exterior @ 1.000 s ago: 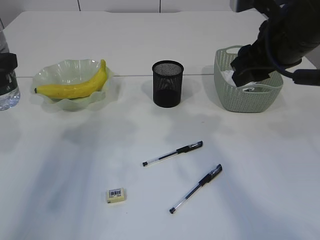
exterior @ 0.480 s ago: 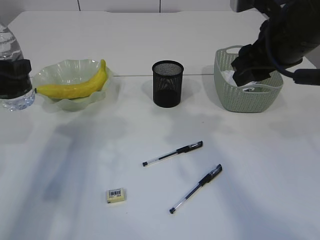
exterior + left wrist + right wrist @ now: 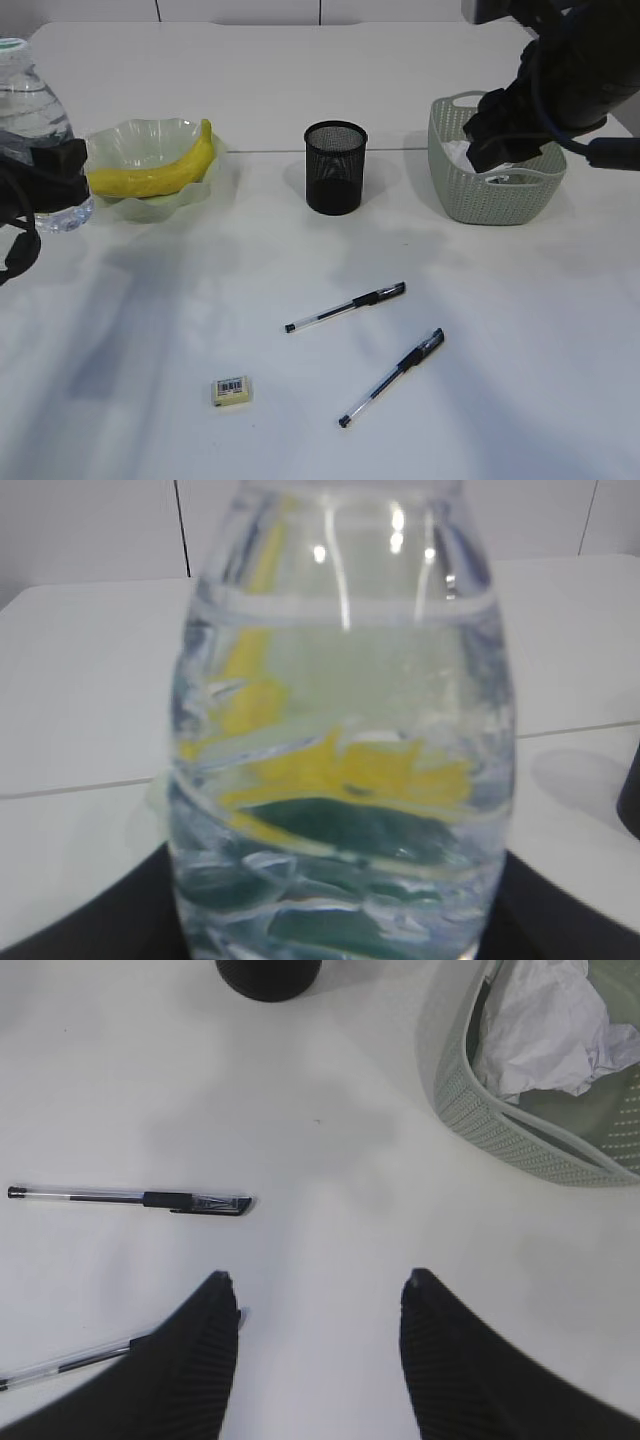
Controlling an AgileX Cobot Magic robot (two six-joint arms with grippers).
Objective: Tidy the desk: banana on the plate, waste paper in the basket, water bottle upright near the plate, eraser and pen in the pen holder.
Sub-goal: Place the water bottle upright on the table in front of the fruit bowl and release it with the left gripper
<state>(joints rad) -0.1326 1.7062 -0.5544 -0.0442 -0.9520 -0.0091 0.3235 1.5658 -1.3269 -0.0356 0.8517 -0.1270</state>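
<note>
While I watch from my station, I count one water bottle [image 3: 38, 130], one banana [image 3: 150, 172], one plate [image 3: 140, 150], one pen holder [image 3: 335, 167], one basket [image 3: 490, 165], one eraser [image 3: 231, 390] and two pens.

I take the plate as my landmark. My left gripper [image 3: 45, 175] is clamped around the water bottle's lower body, and the bottle stands upright just left of the plate, at the left edge of the exterior view. It is clear, ribbed plastic with a pale cap, and in the left wrist view [image 3: 340, 740] its water refracts yellow and dark green patches. I cannot tell whether its base touches the desk [image 3: 300, 80].

On the plate, a translucent pale green dish with a ruffled rim, lies the yellow banana, its stem end up toward the right rim.

Right of the plate stands the black mesh pen holder, upright. Well beyond that, far to the right of the plate, sits the sage green perforated basket with crumpled white paper [image 3: 550, 1030] inside.

Nearer me than the plate and off to its right, the upper pen [image 3: 346, 307] and the lower pen [image 3: 392, 377] lie flat, apart. The pale yellow eraser with its barcode sticker lies left of them.

My right gripper [image 3: 315, 1280] hangs with its fingers spread and nothing between them, over bare desk near the basket.
</note>
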